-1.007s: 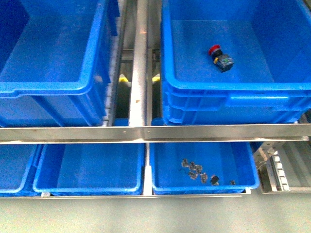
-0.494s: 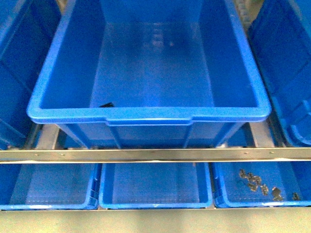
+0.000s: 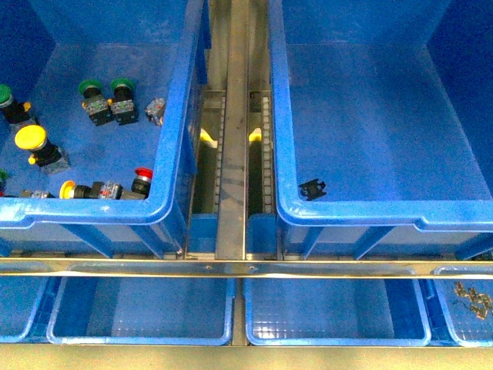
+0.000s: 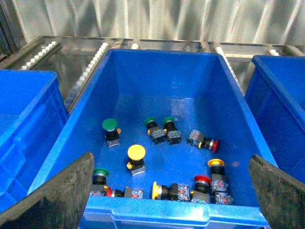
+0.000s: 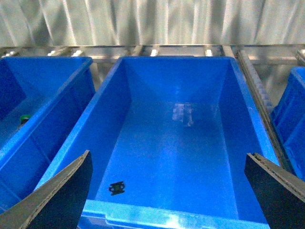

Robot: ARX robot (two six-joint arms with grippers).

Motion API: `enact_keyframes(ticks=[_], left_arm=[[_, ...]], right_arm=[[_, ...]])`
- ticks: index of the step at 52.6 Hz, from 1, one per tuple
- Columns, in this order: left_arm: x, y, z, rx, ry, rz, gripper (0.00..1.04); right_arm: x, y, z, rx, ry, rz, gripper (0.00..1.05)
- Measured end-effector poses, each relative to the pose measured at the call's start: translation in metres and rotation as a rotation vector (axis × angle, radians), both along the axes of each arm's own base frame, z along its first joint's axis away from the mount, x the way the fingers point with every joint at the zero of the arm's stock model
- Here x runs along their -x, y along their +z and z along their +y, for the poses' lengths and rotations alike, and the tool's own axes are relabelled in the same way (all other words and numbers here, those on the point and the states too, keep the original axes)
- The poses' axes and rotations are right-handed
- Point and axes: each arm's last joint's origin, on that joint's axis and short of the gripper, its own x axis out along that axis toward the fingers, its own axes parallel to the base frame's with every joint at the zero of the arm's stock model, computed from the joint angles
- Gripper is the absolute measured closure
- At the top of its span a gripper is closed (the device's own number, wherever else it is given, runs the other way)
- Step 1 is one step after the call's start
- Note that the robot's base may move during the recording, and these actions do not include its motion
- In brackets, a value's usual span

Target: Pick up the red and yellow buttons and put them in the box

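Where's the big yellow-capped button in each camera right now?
Front view: yellow button, near the left bin's left edge.
Left wrist view: yellow button on that bin's floor, near its middle.
Right wrist view: not in it.
Shared landmark: the two green buttons side by side, front and left wrist.

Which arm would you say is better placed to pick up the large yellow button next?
Left. The left claw hangs open over the bin holding the yellow button; the right claw hangs over the box, which has no buttons in it.
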Motion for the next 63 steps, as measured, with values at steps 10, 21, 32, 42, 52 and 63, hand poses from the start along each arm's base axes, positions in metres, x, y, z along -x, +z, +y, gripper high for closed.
enact_keyframes(ticks=[10,21,32,42,52,63], left_arm=[[0.0,0.0,-0.0001,0.0,-0.003,0.0,0.08],[0.0,0.0,-0.0001,0.0,-0.003,0.0,0.08],[0.0,0.0,-0.0001,0.0,-0.003,0.0,0.08],[0.0,0.0,-0.0001,0.0,-0.003,0.0,0.08],[0.0,0.0,-0.0001,0.0,-0.003,0.0,0.08],[0.0,0.0,-0.0001,0.0,-0.003,0.0,0.08]], right_arm=[[0.0,0.0,-0.0002,0.0,-0.005,0.0,0.07],[0.0,0.0,-0.0002,0.0,-0.006,0.0,0.07],[0.0,0.0,-0.0002,0.0,-0.006,0.0,0.07],[0.0,0.0,-0.0002,0.0,-0.006,0.0,0.07],[0.0,0.0,-0.0002,0.0,-0.006,0.0,0.07],[0.0,0.0,-0.0002,0.0,-0.006,0.0,0.07]])
